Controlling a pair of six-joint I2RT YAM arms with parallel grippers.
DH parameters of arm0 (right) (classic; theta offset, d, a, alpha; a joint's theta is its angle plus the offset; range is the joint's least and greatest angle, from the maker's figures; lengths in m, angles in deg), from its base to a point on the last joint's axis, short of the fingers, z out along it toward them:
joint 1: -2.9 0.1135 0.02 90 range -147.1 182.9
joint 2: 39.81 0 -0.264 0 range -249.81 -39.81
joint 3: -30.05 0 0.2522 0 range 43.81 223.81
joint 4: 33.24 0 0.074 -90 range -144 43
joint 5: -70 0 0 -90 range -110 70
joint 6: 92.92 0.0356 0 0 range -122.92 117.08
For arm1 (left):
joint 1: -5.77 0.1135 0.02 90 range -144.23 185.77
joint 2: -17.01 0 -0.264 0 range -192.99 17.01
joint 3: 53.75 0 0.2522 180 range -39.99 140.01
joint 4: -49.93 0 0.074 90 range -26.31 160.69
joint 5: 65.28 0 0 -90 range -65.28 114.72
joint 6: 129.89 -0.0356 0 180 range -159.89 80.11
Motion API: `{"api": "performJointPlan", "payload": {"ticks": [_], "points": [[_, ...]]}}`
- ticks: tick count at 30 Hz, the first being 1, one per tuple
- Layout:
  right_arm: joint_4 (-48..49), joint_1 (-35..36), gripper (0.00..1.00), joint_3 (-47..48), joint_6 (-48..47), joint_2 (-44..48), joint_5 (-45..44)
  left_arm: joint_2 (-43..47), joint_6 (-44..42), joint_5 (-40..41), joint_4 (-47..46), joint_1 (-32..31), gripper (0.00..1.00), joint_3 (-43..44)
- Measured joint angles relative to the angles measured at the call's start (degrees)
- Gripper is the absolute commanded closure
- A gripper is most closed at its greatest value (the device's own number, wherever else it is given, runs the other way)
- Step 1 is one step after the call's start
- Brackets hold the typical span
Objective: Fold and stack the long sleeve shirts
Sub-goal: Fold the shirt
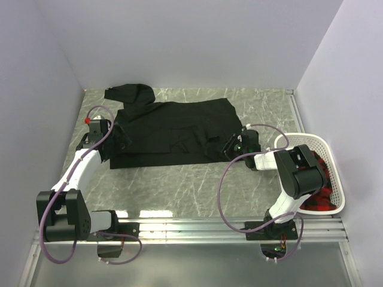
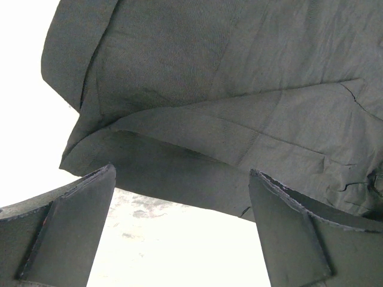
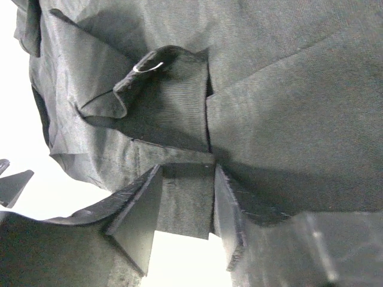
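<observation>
A black long sleeve shirt (image 1: pixel 173 128) lies spread across the marble table, one sleeve bunched at its far left corner (image 1: pixel 128 92). At the shirt's left edge my left gripper (image 1: pixel 118 140) stands wide open. In the left wrist view its fingers (image 2: pixel 182 170) frame the folded hem of the shirt (image 2: pixel 239 89) without touching it. My right gripper (image 1: pixel 230 146) is at the shirt's right edge. In the right wrist view its fingers (image 3: pixel 187 170) straddle a flat flap of the shirt (image 3: pixel 287 89), partly open, with the cloth lying between them.
A white slatted basket (image 1: pixel 299 136) stands at the right edge of the table, holding red and black plaid cloth (image 1: pixel 320 200). Walls close in on the left, back and right. A metal rail runs along the near edge by the arm bases.
</observation>
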Motion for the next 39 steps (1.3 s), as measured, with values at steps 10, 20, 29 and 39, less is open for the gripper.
{"api": "performJointPlan", "payload": {"ticks": [10, 20, 29, 39], "points": [[-0.92, -0.09, 1.00, 1.29, -1.99, -0.39, -0.15, 0.00, 0.00, 0.00, 0.00, 0.00, 0.01, -0.02], [-7.61, -0.09, 1.00, 5.60, -8.09, 2.78, -3.65, 0.00, 0.00, 0.00, 0.00, 0.00, 0.01, -0.02], [-17.14, -0.09, 1.00, 7.02, -17.77, 15.21, -15.08, 0.00, 0.00, 0.00, -0.02, 0.00, 0.01, -0.02], [-21.11, 0.55, 1.00, 7.04, -25.70, 20.68, -19.39, 0.00, 0.00, 0.00, -0.02, 0.00, 0.01, -0.04]]}}
